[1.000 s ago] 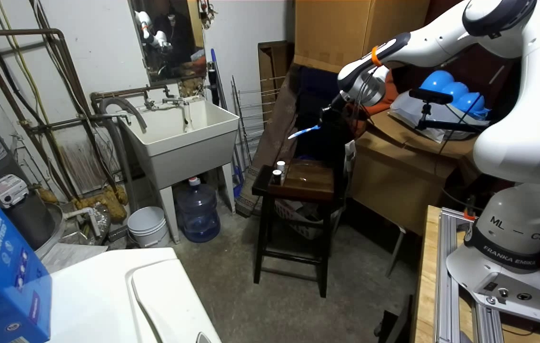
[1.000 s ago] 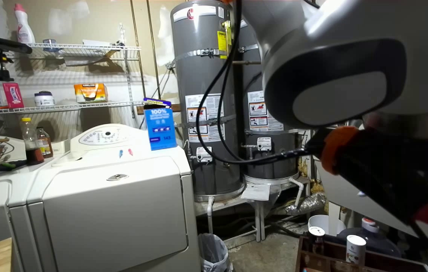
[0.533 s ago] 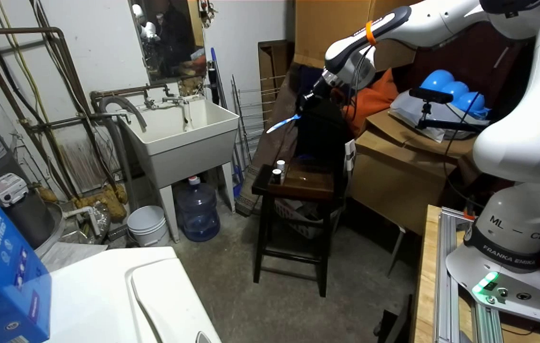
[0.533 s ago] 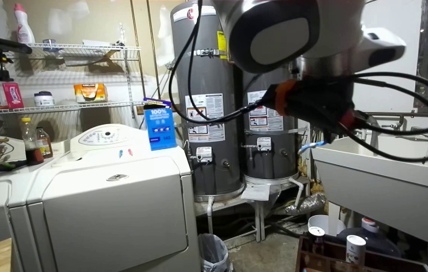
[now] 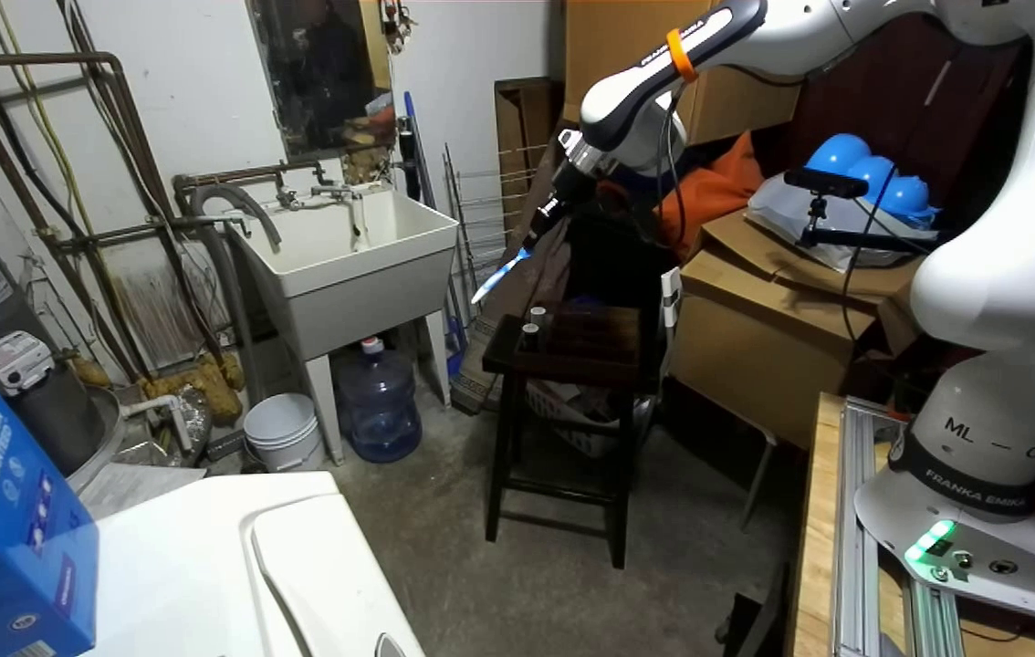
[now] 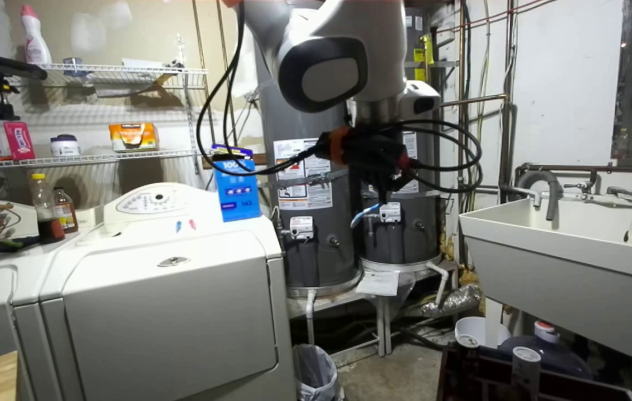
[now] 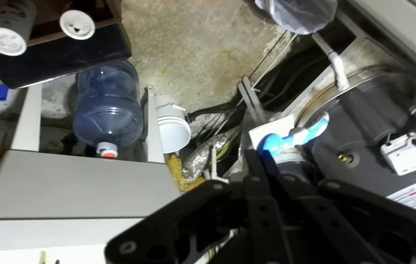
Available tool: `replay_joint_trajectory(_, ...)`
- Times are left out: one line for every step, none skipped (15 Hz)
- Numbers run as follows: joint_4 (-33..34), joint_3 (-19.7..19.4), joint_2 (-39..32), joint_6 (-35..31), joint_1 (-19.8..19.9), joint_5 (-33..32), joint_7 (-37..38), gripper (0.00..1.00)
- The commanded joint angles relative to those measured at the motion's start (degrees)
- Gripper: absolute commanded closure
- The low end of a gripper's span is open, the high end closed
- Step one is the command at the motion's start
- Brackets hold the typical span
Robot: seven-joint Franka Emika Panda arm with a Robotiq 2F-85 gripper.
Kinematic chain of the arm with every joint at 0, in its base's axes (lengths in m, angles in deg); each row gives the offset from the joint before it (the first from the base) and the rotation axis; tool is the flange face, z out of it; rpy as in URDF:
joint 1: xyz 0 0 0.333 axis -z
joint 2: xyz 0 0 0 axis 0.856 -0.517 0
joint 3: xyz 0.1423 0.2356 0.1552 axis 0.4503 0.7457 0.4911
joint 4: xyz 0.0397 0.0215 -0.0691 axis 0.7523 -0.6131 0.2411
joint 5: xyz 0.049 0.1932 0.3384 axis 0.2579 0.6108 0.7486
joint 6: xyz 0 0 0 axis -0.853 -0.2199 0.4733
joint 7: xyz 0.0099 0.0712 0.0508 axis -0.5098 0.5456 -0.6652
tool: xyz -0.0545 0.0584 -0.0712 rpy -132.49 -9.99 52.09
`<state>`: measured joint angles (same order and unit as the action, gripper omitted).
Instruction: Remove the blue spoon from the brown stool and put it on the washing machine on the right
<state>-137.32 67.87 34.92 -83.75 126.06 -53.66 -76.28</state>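
Now, blue spoon (image 5: 501, 276): in an exterior view you have brought it leftward across the picture over the last second; it hangs in mid-air, apart from the brown stool (image 5: 502, 351) and pictured just beside the utility sink (image 5: 362, 306), though you cannot judge depth from here.
Claw (image 5: 531, 243): gripping the spoon by its deeper-blue end, and aimed more steeply down than a second ago.
Spoon's slant: its long axis drops diagonally to the picture's lower left, whitish tip lowest; half a second ago it lay flatter.
Washing machine (image 6: 171, 328): in an exterior view you have swung the spoon away from the utility sink, so it shows in front of the gray water heaters (image 6: 310, 264), well apart from this machine's top. For your task, clearing the stool looks done, the carry is under way, and setting down remains.
Blue carton (image 6: 238, 192): standing on the washing machine's top at the back corner nearest your load, so you should probably pass well around it.
Spoon's tip: it points down and to the left there, toward the washing machine's side of the picture.
Fingertips (image 7: 255, 170): in the wrist view they are closed at the spoon's rounded blue end.
Spoon's long axis: from there it runs up and rightward in your view, pale end outermost.
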Motion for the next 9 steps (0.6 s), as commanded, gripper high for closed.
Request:
replay_joint_trajectory(-4.37,-0.12,4.51,2.13,-1.31,1.81,-8.18,0.99)
replay_joint_trajectory(-4.03,-1.22,4.48,2.25,-1.84,1.56,-10.09,0.99)
replay_joint_trajectory(-2.57,-2.6,2.93,1.04,-4.33,3.2,-7.54,0.97)
replay_joint_trajectory(-2.97,-2.96,3.33,1.08,-4.55,3.24,-9.0,0.97)
replay_joint_trajectory(-3.09,-3.25,3.52,1.13,-4.56,3.27,-9.84,0.97)
replay_joint_trajectory(-3.09,-3.52,3.57,1.17,-4.54,3.29,-10.41,0.97)
replay_joint_trajectory(-3.09,-3.69,3.58,1.22,-4.54,3.31,-10.81,0.97)
replay_joint_trajectory(-3.09,-3.75,3.58,1.27,-4.55,3.32,-10.95,0.97)
replay_joint_trajectory(-3.09,-3.76,3.59,1.29,-4.55,3.32,-10.99,0.99)
